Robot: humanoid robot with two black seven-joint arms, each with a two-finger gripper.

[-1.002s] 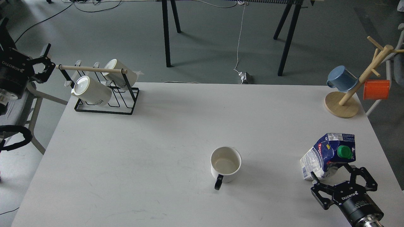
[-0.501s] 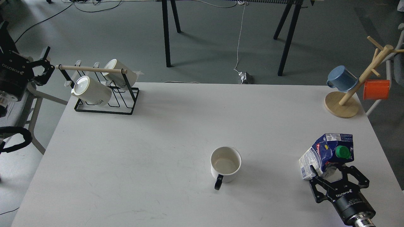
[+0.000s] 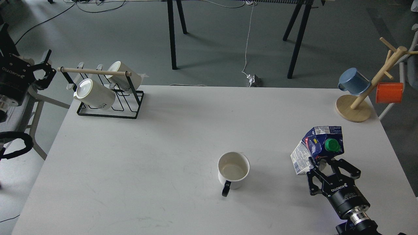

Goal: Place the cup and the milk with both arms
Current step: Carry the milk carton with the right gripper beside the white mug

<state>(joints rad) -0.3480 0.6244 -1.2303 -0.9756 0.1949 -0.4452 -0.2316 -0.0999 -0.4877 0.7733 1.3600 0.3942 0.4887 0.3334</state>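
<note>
Since the earlier frames the milk [image 3: 318, 148] has shifted left and farther up the counter [image 3: 163, 147], carried by the right tool [image 3: 326, 166], which has closed in on the carton's lower part and travelled with it; the left tool has barely changed, and the cup has not moved.

Taking the cup [image 3: 233, 169] as the landmark: it stands upright near the counter's middle, its black handle pointing toward the near edge and its cream inside showing. The right tool, nearer than the cup and well off to its right, reads "ROBOTIQ" in white on its black body, and its fingers are clenched on the milk's base. The milk sits to the right of the cup and apart from it, tilted, with its green cap facing up; the small print on its white side is too fine to read.

Far beyond the cup to the left is a black wire rack [image 3: 107, 98] holding two white mugs [image 3: 94, 93] on their sides; the nearer mug bears dark lettering, only partly legible. Left of that rack, off the counter, hangs the left tool [image 3: 44, 70], also marked "ROBOTIQ", its fingers spread and holding nothing. Far to the cup's right, a wooden mug tree [image 3: 365, 94] carries a blue mug [image 3: 354, 81] and an orange mug [image 3: 388, 92].
</note>
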